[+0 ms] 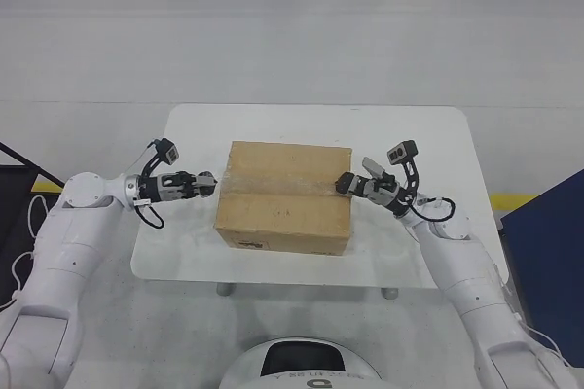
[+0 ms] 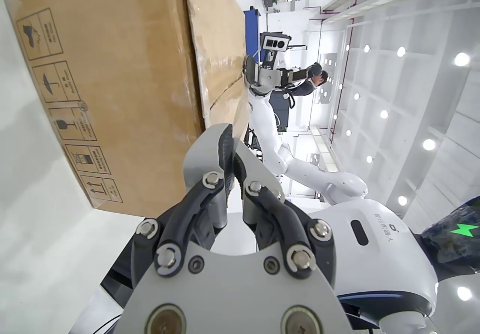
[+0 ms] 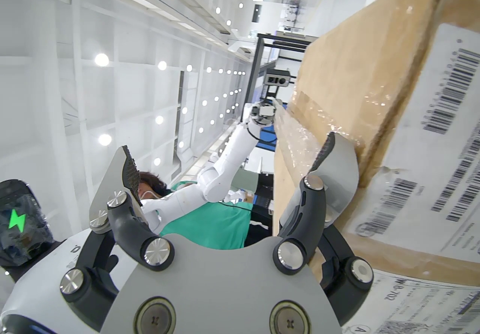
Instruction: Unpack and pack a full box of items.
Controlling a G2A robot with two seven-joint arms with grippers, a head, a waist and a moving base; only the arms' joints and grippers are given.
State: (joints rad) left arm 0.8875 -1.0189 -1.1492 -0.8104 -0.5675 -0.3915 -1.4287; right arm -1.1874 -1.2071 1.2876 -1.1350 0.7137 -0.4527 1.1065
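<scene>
A shut brown cardboard box [image 1: 284, 199] stands in the middle of the white table [image 1: 419, 146]. Clear tape [image 3: 296, 137] runs along its top seam and looks crumpled and lifted. My left gripper [image 1: 210, 184] sits at the box's left end at seam height, its fingers [image 2: 225, 148] pressed together, apparently on the tape's end. My right gripper [image 1: 343, 182] is at the opposite end, open [image 3: 228, 159]. One of its fingers [image 3: 337, 155] rests against the box's upper edge and the other is in the air.
Handling symbols are printed on the box's left side [image 2: 67, 95], and barcode labels [image 3: 450, 107] cover the right end. Bare table surrounds the box on all sides. Dark panels stand on the floor at the left [image 1: 0, 194] and right [image 1: 565, 253].
</scene>
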